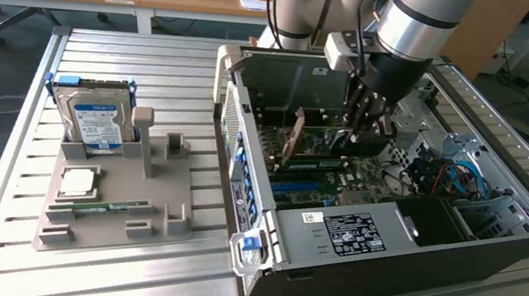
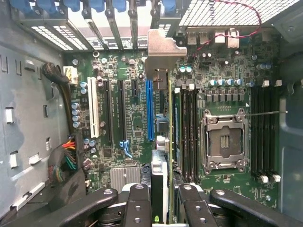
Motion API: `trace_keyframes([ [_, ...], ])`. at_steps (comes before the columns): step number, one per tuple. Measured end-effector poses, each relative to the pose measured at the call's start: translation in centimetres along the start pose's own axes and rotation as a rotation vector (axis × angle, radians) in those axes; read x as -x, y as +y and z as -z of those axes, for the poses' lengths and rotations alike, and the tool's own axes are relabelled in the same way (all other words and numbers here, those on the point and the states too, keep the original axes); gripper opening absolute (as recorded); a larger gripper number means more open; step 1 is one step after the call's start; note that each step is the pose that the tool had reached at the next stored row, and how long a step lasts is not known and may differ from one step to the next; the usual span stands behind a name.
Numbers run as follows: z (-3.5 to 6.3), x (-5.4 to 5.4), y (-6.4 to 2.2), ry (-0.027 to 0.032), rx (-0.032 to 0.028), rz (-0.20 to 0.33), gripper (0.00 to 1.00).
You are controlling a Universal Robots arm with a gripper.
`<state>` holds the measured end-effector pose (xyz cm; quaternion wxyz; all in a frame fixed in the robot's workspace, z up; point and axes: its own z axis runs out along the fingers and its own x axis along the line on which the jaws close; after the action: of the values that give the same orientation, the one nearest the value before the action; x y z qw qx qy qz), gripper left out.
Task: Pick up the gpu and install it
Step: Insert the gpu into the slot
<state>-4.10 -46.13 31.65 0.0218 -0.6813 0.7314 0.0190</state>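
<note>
1 gripper pinches 1 gpu on edge between 2 fingers over the motherboard inside 1 open case; 1 hard drive stands at the case's 9 o'clock, exterior view.

Fingers closed on gpu, low inside open case. Just beside fingers, one side: blue slot, then black slots. Other side: memory slots, all low. Further out, cable bundle near wall. Upward from fingers free, case side open.
</note>
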Motion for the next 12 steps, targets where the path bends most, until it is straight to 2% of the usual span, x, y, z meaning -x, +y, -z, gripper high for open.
trace_keyframes([
  [12,-0.36,-0.04,0.27,-0.0002,-0.0001,0.000,0.27],
])
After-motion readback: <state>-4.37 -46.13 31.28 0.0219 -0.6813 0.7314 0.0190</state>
